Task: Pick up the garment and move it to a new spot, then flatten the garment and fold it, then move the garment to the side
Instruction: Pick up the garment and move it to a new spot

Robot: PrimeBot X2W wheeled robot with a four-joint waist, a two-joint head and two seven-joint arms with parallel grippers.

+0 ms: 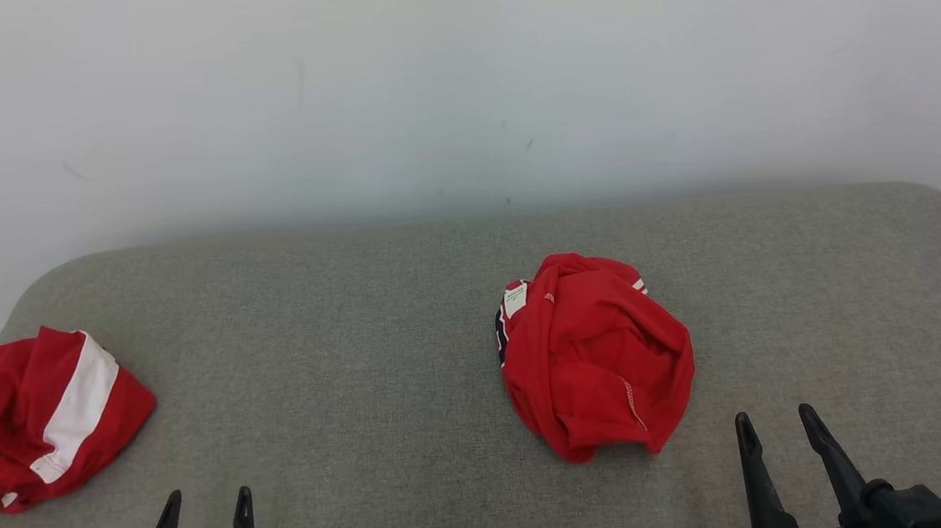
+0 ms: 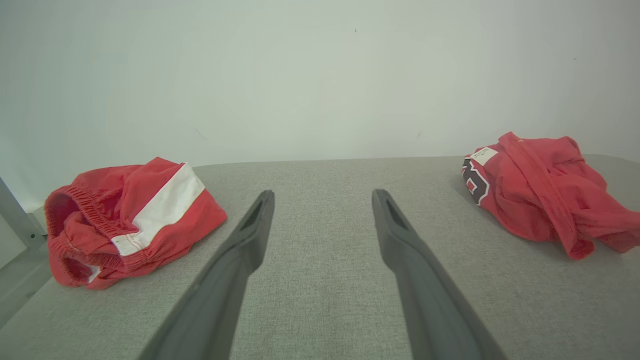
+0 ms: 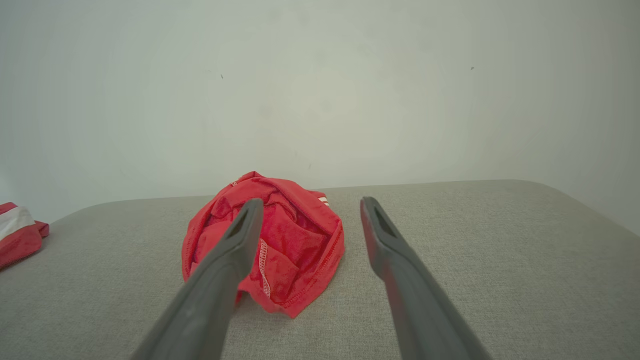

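A crumpled red garment (image 1: pixel 595 355) with a white label and a black-and-white print at its left edge lies bunched on the grey fabric surface (image 1: pixel 358 323), right of centre. My right gripper (image 1: pixel 774 416) stands open just in front of it and to its right, not touching it. In the right wrist view the garment (image 3: pixel 300 240) lies ahead of the open right gripper (image 3: pixel 311 202), partly behind its left finger. My left gripper (image 1: pixel 210 494) is open near the front edge, well to the garment's left. The left wrist view has the left gripper (image 2: pixel 322 195) empty and the garment (image 2: pixel 540 195) at far right.
A second red garment (image 1: pixel 37 415) with a broad white stripe lies bunched at the surface's left edge, also seen as the striped heap (image 2: pixel 135 220) with an elastic waistband. A pale wall (image 1: pixel 457 89) rises behind the surface. The surface's far corners are rounded.
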